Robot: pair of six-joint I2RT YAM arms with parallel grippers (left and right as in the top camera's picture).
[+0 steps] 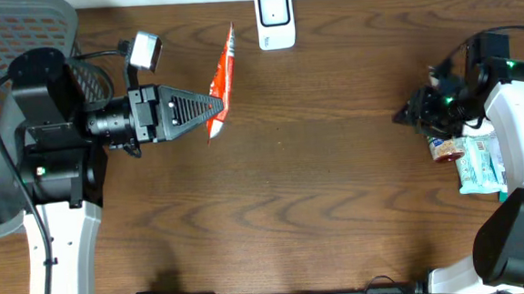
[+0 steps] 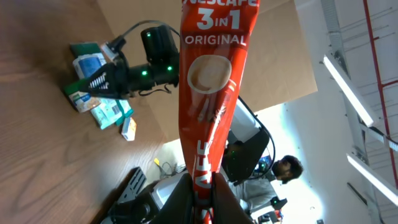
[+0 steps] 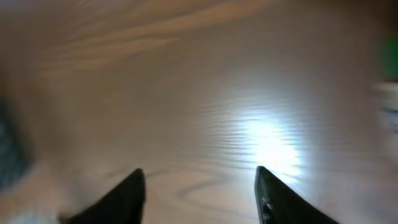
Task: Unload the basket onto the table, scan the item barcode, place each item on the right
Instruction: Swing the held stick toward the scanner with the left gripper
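While outstretched (sachet [image 1: 222, 81] aloft), left arm [image 1: 115, 122].

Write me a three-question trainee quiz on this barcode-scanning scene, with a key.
1. True or false: the left gripper is shut on the red sachet and holds it off the table.
2. Where is the white scanner? A: on the table at its far edge, beyond the sachet. B: in the left gripper. C: lying on top of the sachet.
3. Fill in the missing word: in the left wrist view, the sachet's print reads "3 in 1 ____".

Key: 1 true. 2 A. 3 ORIGINAL.
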